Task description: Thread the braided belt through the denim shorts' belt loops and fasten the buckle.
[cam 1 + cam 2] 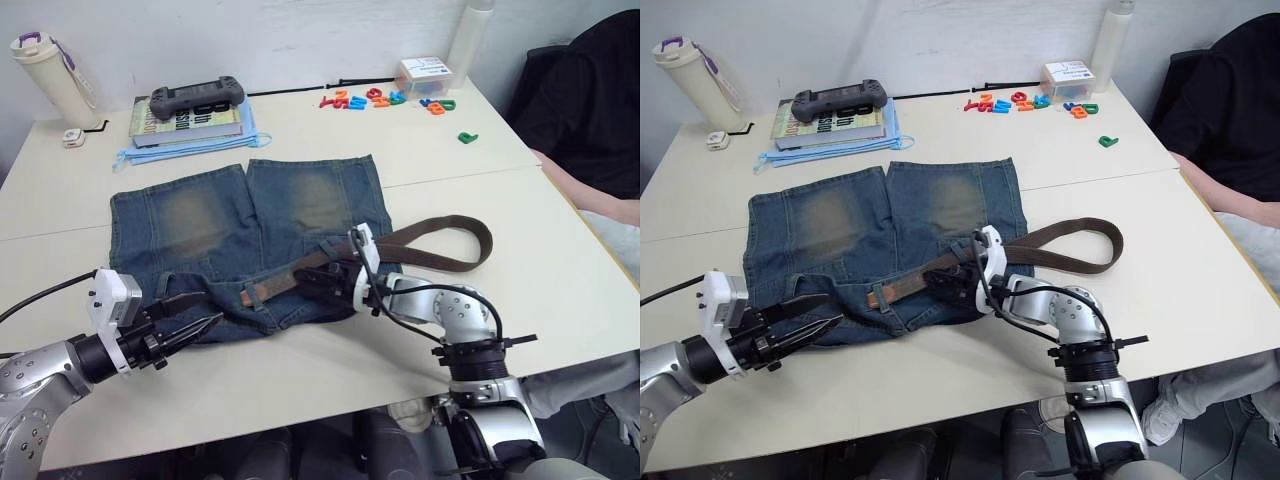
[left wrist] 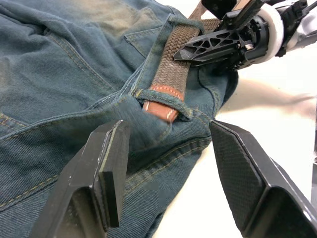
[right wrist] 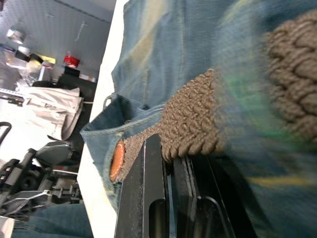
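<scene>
**Belt partway through the shorts**

The left claw [image 1: 205,322] is half open, at the edge of the denim shorts [image 1: 200,235] on the counter [image 1: 560,260]. The braided belt [image 1: 440,245] lies along the waistband, its tan tip under one of the belt loops [image 2: 161,95]. The right claw [image 1: 318,281] is clamped on the belt.

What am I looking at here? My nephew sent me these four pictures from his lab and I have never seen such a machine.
It is a two-armed robot at a pale table. Two pictures come from cameras on its head, two from cameras on its wrists. Blue denim shorts lie flat, with a brown braided belt across the waistband. Its tan tip pokes through a belt loop. The right gripper is shut on the belt; the left gripper hovers open by the shorts' edge. Farther back lie books with a game controller on top, a bottle and coloured letters.
</scene>
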`<state>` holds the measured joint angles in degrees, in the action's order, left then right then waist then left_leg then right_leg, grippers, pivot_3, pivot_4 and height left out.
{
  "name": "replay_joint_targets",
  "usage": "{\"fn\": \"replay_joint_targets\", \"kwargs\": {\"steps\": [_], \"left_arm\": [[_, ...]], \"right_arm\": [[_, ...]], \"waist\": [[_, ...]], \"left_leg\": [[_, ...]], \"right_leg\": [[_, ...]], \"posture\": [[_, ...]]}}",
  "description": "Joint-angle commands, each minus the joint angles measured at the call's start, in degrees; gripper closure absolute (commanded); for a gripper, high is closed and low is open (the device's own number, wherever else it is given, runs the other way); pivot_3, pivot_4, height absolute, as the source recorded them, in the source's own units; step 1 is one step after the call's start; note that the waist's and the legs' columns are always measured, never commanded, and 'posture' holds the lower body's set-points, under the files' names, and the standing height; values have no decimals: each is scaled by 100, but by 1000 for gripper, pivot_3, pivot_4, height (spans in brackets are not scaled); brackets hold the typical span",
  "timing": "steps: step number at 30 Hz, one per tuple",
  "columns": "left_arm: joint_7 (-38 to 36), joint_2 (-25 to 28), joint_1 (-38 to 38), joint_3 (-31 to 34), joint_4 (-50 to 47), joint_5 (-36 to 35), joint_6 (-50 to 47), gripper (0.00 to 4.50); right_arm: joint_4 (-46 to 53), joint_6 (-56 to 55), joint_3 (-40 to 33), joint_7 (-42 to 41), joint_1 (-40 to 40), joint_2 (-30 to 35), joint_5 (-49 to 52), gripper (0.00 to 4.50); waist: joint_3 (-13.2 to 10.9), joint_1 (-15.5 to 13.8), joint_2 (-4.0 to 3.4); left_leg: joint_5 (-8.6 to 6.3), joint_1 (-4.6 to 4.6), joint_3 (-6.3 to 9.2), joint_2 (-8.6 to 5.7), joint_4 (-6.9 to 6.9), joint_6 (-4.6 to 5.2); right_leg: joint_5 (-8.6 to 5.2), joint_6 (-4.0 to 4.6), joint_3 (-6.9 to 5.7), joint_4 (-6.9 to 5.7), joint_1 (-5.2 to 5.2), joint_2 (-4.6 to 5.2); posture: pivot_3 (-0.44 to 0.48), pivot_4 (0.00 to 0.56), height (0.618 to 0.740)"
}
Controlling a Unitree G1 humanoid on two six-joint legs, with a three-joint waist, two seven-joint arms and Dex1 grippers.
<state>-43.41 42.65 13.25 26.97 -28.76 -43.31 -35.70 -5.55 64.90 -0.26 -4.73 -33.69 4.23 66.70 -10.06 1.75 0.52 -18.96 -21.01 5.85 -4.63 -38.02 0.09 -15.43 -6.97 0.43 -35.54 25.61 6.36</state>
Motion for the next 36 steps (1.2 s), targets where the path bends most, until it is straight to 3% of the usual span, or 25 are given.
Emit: {"fn": "replay_joint_targets", "kwargs": {"steps": [1,10,17,19,24,36], "left_arm": [[18,-34,-75,23,-1,61,127,1607],[29,-49,74,166,73,-215,-245,1607],[298,-139,652,790,449,-1867,-1778,1607],[287,-191,769,832,503,-1900,-1824,1607],[972,-365,323,764,608,-2685,-2253,1607],[1429,-816,121,336,813,-2534,-2226,1607]], "right_arm": [[380,150,-22,132,-109,-305,43,4500],[712,503,-77,361,53,-677,94,4500],[611,402,-114,350,0,-721,-39,4500],[590,391,-149,343,-31,-717,-58,4500],[613,423,-194,321,-71,-733,-87,4500],[783,493,-257,401,-79,-851,-24,4500]], "waist": [[-1,-9,-1],[-1,-2,-2],[-2,12,-3],[-4,32,-7],[-5,-1,-8],[-4,5,-7]], "left_leg": [[-1,-2,0,2,0,-1],[-3,-4,0,4,0,-3],[-4,-4,0,7,0,-4],[-7,-3,-1,13,1,-7],[-10,-1,-1,24,1,-14],[-16,0,-3,36,0,-26]], "right_leg": [[-1,1,-1,-1,2,-2],[-1,3,-1,1,4,-4],[-2,4,0,0,5,-7],[-4,7,2,0,6,-12],[-8,15,0,-4,8,-23],[-9,19,4,-6,10,-41]], "posture": [[0,150,713],[0,150,713],[0,150,713],[0,150,713],[0,150,713],[0,150,713]]}}
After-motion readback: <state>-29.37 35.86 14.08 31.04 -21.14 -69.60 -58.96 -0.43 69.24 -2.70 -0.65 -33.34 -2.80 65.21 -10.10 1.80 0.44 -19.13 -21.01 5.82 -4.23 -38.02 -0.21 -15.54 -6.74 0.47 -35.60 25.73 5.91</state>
